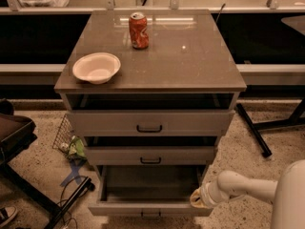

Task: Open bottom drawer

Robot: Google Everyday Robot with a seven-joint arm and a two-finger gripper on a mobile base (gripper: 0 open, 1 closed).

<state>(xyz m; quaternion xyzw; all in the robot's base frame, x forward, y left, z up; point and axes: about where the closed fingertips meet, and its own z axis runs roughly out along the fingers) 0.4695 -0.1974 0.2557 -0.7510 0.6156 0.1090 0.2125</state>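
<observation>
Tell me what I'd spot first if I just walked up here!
The grey cabinet in the middle has its bottom drawer pulled well out, showing the grey tray inside. The robot's pale arm reaches in from the lower right, with the gripper at that drawer's right front corner. On top of the cabinet sit a red soda can near the back and a white bowl at the left.

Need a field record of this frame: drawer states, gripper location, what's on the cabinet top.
bottom drawer: open, extended well toward the camera, grey tray showing
middle drawer: far less extended than the bottom one
top drawer: likewise mostly in
gripper: low right of view, at the bottom drawer's right front corner
cabinet top: white bowl front left; red can upright near the rear
</observation>
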